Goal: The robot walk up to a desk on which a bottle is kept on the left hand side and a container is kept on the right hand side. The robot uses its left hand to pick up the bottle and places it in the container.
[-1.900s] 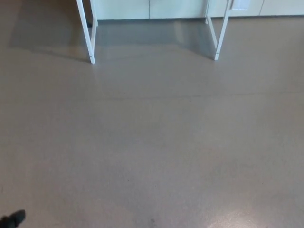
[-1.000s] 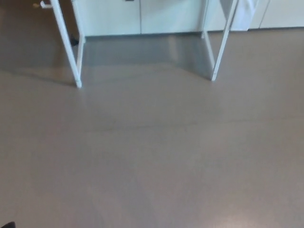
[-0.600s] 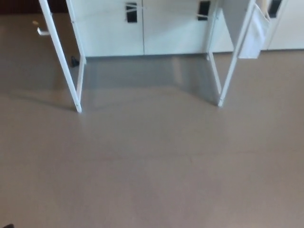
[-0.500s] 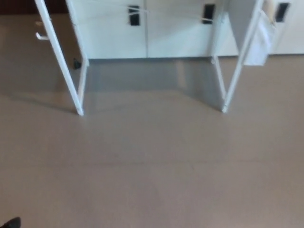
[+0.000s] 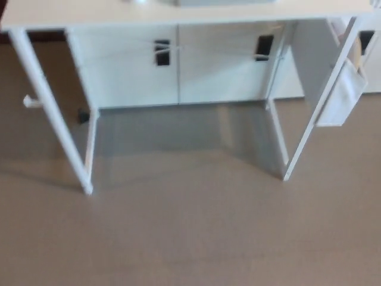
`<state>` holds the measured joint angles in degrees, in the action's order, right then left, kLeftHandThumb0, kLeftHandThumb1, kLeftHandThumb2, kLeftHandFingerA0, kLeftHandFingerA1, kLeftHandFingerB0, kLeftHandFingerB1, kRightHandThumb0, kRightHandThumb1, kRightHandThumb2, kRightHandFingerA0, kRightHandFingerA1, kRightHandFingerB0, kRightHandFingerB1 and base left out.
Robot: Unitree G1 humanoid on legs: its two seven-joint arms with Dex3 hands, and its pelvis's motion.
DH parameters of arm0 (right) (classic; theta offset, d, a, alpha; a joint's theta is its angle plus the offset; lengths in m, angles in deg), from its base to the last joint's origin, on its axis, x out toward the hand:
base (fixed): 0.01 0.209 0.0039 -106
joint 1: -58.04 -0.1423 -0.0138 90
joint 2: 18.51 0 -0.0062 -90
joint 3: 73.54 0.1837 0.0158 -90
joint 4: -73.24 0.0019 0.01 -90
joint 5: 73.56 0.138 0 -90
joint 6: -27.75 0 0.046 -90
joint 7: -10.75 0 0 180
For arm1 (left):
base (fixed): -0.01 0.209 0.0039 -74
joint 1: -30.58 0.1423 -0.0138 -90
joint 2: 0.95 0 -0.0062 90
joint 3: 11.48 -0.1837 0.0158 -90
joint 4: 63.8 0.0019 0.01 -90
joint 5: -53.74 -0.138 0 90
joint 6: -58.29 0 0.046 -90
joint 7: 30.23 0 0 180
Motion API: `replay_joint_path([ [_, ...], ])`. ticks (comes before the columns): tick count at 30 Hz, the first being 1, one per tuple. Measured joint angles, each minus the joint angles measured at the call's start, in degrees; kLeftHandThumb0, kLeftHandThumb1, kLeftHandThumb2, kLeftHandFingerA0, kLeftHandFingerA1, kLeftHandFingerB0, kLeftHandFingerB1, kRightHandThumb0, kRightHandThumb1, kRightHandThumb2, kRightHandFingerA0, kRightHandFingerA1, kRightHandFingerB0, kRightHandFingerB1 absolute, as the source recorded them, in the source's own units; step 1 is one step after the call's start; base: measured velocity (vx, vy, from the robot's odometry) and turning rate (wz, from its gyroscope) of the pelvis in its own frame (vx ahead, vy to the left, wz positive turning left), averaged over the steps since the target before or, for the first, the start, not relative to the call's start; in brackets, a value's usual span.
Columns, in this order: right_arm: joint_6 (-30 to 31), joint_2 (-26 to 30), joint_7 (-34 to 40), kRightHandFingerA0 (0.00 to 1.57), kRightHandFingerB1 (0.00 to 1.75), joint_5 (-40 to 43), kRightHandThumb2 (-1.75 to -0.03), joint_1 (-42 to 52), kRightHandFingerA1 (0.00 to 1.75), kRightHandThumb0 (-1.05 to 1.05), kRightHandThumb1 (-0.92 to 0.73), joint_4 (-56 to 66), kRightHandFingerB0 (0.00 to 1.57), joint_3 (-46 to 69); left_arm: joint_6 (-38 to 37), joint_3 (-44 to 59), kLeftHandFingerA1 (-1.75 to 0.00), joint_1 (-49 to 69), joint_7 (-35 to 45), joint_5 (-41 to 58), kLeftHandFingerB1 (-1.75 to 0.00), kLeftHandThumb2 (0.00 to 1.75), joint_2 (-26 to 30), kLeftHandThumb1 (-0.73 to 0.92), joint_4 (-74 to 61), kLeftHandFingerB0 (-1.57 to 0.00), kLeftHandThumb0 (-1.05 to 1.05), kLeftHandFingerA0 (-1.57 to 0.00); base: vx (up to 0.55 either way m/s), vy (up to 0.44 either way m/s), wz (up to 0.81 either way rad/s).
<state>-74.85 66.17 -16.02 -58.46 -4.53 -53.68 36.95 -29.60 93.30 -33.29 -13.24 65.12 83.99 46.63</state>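
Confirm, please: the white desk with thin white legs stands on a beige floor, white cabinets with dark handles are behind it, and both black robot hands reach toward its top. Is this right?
Not entirely. The head view shows neither robot hand. The rest holds: the white desk with thin white legs stands on the beige floor, and white cabinets with dark handles are behind it.

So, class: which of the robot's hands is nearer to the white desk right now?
Neither can be judged: no left or right hand shows in the head view. Only the white desk appears, standing on the floor ahead.
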Motion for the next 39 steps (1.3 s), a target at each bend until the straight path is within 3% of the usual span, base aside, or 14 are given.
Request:
replay_joint_path([
  [4,-1.28,-0.07,-0.31,0.26,0.53,-0.06,-0.89,2.17,0.59,-0.28,-0.38,-3.14,0.13,0.14,-0.02,0.57,-0.37,1.41,0.49,0.46,-0.26,0.68,0.20,0.70,0.52,-0.10,-0.25,-0.14,0.41,0.087,0.07],
  [9,-3.37,-0.51,-0.65,0.28,0.52,-0.12,-0.89,3.68,0.59,-0.28,-0.39,-8.27,0.11,0.21,0.02,3.13,-0.39,2.50,1.58,1.30,-0.33,0.67,1.45,0.74,5.27,-0.09,-0.26,-0.22,0.41,-0.011,0.22],
  [18,-7.93,0.09,-1.52,0.26,0.52,-0.26,-0.88,1.60,0.59,-0.31,-0.37,-14.47,0.10,0.30,-0.58,4.90,-0.37,0.50,3.23,2.49,-0.24,0.63,1.91,0.71,10.84,-0.09,-0.22,-0.27,0.52,-0.084,0.20],
  [19,-8.31,0.12,-1.72,0.31,0.48,-0.21,-0.74,1.51,0.57,-0.44,-0.46,-15.23,0.15,0.38,-0.59,5.17,-0.38,0.35,3.37,2.59,-0.26,0.62,2.05,0.70,11.68,-0.09,-0.24,-0.29,0.28,-0.027,-0.12],
  [21,-9.04,0.19,-2.14,0.31,0.49,-0.09,-0.74,1.41,0.57,-0.45,-0.46,-17.02,0.15,0.54,-0.63,5.76,-0.38,-0.45,3.73,2.77,-0.25,0.62,2.52,0.69,14.41,-0.09,-0.23,-0.30,0.24,0.046,-0.23],
  [22,-9.44,0.23,-2.33,0.31,0.49,-0.06,-0.75,1.41,0.59,-0.44,-0.46,-17.91,0.15,0.62,-0.64,6.12,-0.56,-1.09,3.94,2.87,-0.44,0.93,2.86,0.51,16.28,0.00,-0.19,-0.27,0.22,0.070,-0.24],
  [31,-12.03,0.17,-3.31,0.33,0.49,-0.08,-0.73,0.11,0.58,-0.45,-0.45,-22.22,0.17,0.71,-0.67,7.29,-0.56,-4.11,4.42,3.27,-0.44,0.93,4.77,0.50,20.40,0.00,-0.20,-0.26,0.30,0.160,-0.09],
  [32,-12.65,0.16,-3.52,0.31,0.54,-0.08,-0.87,0.09,0.62,-0.33,-0.34,-23.11,0.14,0.75,-0.66,7.29,-0.38,-4.28,4.55,3.27,-0.29,0.60,5.07,0.69,21.01,-0.11,-0.23,-0.31,0.17,0.083,0.04],
  [33,-12.65,0.16,-3.52,0.33,0.55,-0.08,-0.87,0.09,0.63,-0.32,-0.33,-23.11,0.17,0.75,-0.66,7.29,-0.57,-4.28,4.55,3.27,-0.45,0.94,5.07,0.51,21.01,0.00,-0.19,-0.25,0.16,0.084,0.06],
  [34,-12.98,0.16,-3.62,0.33,0.55,-0.08,-0.87,0.03,0.62,-0.31,-0.34,-23.67,0.18,0.78,-0.64,7.28,-0.37,-4.22,4.74,3.27,-0.29,0.61,5.07,0.70,21.09,-0.10,-0.23,-0.24,0.14,0.045,0.08],
  [39,-13.80,0.17,-3.60,0.32,0.54,-0.07,-0.86,-0.77,0.62,-0.37,-0.33,-25.24,0.15,0.88,-0.57,6.96,-0.41,-3.95,5.27,3.25,-0.34,0.66,5.33,0.67,20.67,-0.11,-0.29,-0.20,0.11,-0.054,0.08],
])
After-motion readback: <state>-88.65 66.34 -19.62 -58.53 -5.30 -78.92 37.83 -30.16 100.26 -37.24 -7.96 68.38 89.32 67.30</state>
